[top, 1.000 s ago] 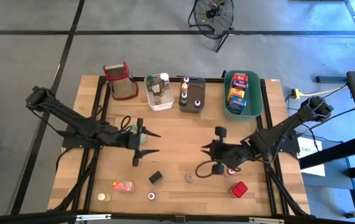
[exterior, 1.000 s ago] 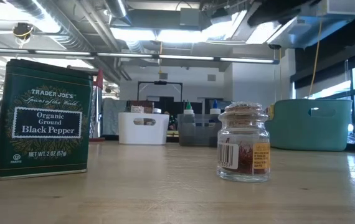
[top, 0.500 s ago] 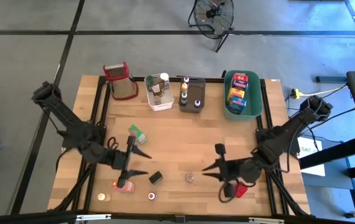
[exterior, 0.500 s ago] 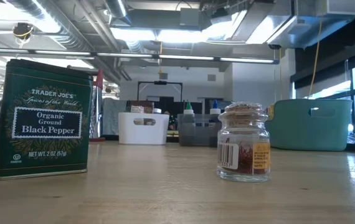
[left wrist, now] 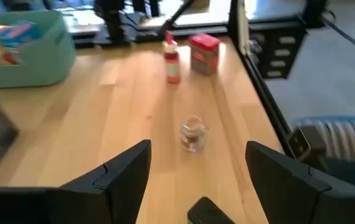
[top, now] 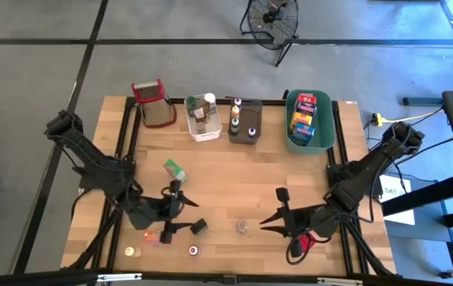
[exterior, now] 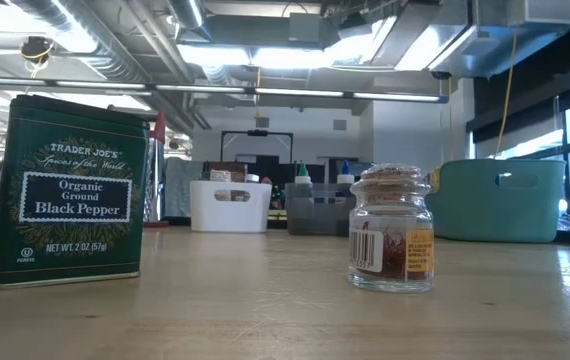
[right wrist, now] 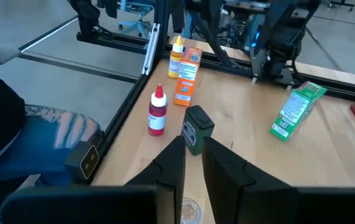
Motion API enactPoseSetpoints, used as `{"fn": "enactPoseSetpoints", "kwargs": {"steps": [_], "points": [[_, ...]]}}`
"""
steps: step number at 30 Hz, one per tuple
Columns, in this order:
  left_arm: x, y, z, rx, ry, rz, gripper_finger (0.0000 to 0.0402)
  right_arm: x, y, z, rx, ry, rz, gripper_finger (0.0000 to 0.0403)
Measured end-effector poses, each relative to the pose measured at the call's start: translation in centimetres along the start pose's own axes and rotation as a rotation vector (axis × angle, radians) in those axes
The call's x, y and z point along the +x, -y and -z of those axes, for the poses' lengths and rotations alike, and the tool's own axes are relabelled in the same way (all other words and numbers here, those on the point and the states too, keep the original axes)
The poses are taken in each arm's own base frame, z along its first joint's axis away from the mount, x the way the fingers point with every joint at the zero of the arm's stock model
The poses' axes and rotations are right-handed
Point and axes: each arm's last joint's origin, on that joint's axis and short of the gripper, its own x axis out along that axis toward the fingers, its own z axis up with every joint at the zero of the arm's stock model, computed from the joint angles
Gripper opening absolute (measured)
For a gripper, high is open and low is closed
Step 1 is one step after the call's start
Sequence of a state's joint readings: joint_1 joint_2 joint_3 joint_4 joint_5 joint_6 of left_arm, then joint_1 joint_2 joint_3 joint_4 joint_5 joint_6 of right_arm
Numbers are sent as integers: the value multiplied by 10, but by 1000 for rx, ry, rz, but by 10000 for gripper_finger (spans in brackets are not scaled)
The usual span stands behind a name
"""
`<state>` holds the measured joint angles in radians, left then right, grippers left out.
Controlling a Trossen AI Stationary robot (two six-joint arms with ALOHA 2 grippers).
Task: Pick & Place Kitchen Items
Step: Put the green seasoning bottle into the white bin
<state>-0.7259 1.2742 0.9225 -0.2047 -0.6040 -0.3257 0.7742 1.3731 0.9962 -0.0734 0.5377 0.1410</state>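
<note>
My left gripper [top: 187,214] hangs open above the near-left part of the table. The black pepper tin [top: 199,227] stands just beside it, and the orange box [top: 156,237] lies partly under it. The small glass jar [left wrist: 192,134] stands farther off, in line with the gap between the fingers. My right gripper [top: 265,223] is shut and empty, with only a slit between its fingers. It hovers by the jar [top: 242,227], with the red box [top: 306,241] partly under its arm. A green box [top: 175,170] lies flat farther back. Neither gripper shows in the low view.
Along the far edge stand the grater [top: 153,103], a white tub [top: 203,119], a grey tub [top: 244,123] and a green tub [top: 310,119]. A yellow-capped bottle [top: 133,252] and a red bottle [top: 194,250] stand near the front edge. Bare wood lies mid-table.
My left gripper has swung toward the table's near edge, away from the green box, and has turned while staying open. My right gripper has gone toward the near edge and a little right, turning too, to hang over the red box. No item has moved.
</note>
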Motion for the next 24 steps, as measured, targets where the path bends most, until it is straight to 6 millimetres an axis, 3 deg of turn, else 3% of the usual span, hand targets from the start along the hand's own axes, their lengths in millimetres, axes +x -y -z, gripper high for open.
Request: {"fn": "enactPoseSetpoints", "kwargs": {"steps": [5,9,16,24], "points": [[10,-5,1,3,-72,119,288,0,0,0,1,0,0,58],[18,-12,3,-78,-108,98,303,0,0,0,8,0,0,58],[33,-21,10,-234,-174,41,300,0,0,1,10,-7,-15,58],[51,-14,25,-358,-297,98,299,0,0,0,7,-6,-13,58]]}}
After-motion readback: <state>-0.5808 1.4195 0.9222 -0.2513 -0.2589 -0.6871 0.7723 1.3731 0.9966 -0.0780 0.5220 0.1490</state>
